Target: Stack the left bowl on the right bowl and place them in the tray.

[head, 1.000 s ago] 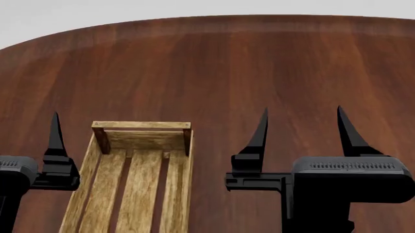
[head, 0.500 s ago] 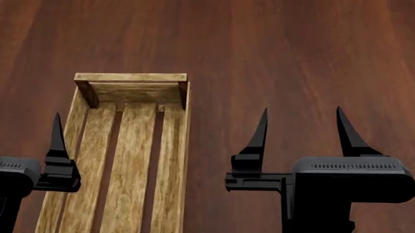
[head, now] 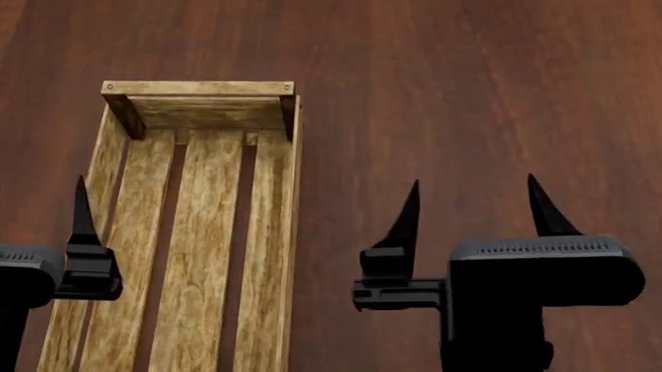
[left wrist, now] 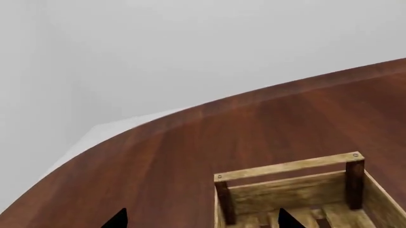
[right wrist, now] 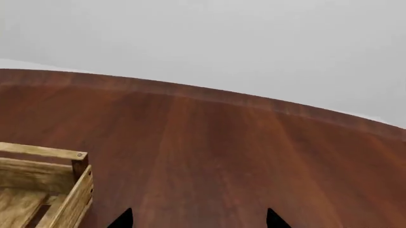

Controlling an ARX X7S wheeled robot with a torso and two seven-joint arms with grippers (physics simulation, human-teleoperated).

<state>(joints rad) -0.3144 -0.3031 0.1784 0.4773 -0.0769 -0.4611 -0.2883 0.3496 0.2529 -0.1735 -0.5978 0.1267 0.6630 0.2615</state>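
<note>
No bowl shows in any view. The tray, a long light-wood crate with a slatted bottom, lies empty on the dark wooden table, at the left of the head view. My left gripper is open and hovers astride the tray's near left side; in the head view only one of its fingers shows. To the right of the tray, my right gripper hangs open over bare table with nothing between its fingers. In the right wrist view the right gripper points at the table, with a tray corner beside it.
The table's rounded far edge shows in both wrist views, with a plain pale wall behind it. Nothing besides the tray stands on the wood in view.
The head view has tipped downward: the table's far edge left the picture and the tray's far end moved up in it. Both grippers stay open, about where they were.
</note>
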